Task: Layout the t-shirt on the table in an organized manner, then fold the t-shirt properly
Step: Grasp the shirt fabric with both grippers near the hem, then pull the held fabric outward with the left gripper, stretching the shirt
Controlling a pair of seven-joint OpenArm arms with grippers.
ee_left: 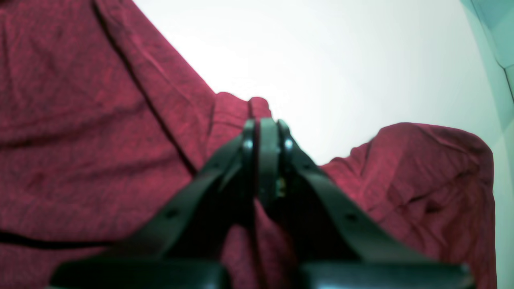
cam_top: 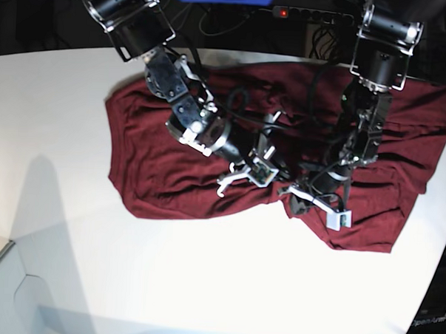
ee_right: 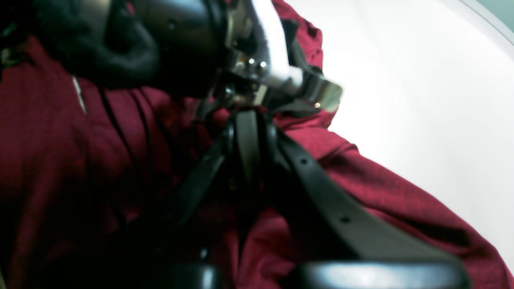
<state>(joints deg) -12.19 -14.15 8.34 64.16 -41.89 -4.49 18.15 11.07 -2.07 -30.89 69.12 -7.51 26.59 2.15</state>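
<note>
The maroon t-shirt (cam_top: 157,157) lies crumpled and wide across the far half of the white table (cam_top: 167,268). Both grippers meet at its front hem near the middle. My left gripper (ee_left: 267,122) is shut, with a fold of the t-shirt (ee_left: 100,120) pinched between its tips; in the base view it (cam_top: 299,192) is on the right. My right gripper (ee_right: 247,116) is also shut on the t-shirt (ee_right: 60,160), just left of the other (cam_top: 271,169). The left arm's metal wrist (ee_right: 281,72) sits close above the right gripper's tips. White table shows in front of both (ee_left: 321,60) (ee_right: 421,100).
A power strip (cam_top: 318,14) and cables lie beyond the table's right edge. The table's curved edge (cam_top: 424,309) runs down the right side, with the dark floor beyond. The table's edge shows at the top right of the right wrist view (ee_right: 494,24).
</note>
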